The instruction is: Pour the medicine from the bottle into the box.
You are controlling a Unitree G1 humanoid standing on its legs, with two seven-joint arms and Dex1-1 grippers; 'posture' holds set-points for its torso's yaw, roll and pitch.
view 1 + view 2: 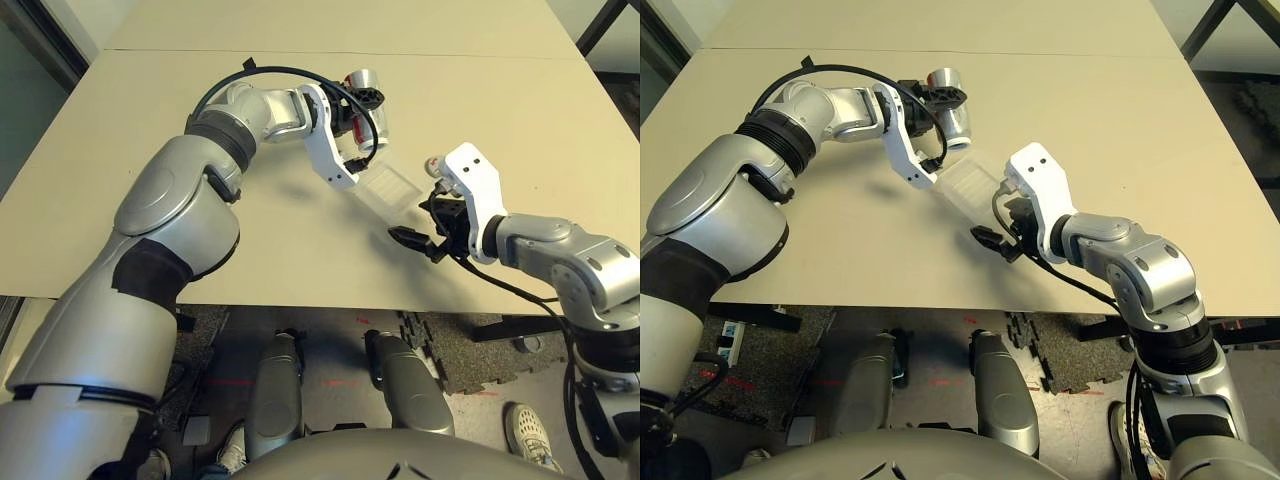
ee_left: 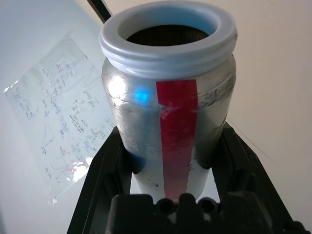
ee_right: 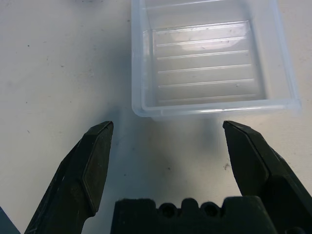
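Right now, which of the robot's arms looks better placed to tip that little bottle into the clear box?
Left. Its left gripper is clamped on the uncapped bottle just beyond the box. The right gripper hangs open and empty before the box.

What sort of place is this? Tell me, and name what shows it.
Probably a robotics lab or test workspace, not a home. A plain beige table holds little besides a clear box and the bottle in the left gripper; below lie black foam floor mats and a person's shoe.
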